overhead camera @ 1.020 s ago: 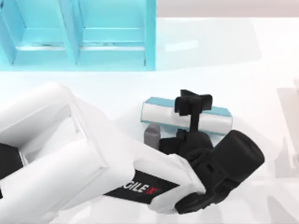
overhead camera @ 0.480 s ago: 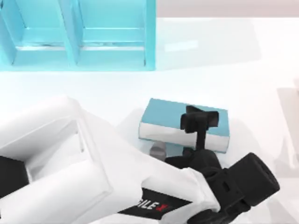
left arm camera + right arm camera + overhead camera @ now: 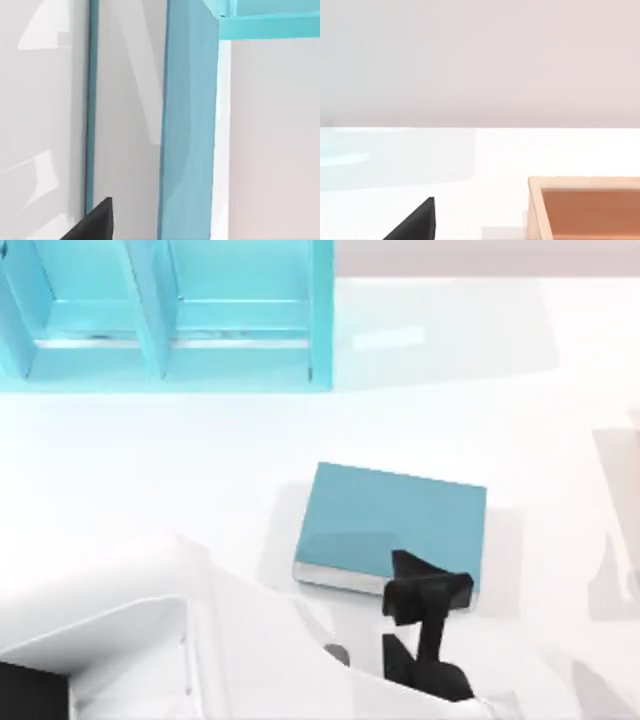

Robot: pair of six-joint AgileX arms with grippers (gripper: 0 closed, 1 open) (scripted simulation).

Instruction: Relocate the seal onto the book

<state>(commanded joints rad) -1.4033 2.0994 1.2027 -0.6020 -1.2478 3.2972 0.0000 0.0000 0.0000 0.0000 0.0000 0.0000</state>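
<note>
Top view has the left gripper (image 3: 425,592) over the book's (image 3: 390,515) near edge, whether clamped I cannot tell; I'd centre the seal before letting go.

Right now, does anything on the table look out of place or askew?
The book lies flat but slightly skewed to the table edges. The left gripper is at its near edge. Nothing looks spilled or damaged.

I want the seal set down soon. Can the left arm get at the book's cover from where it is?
Probably yes: the left pincer hangs at the near edge of the book, whose flat cover lies bare.
</note>
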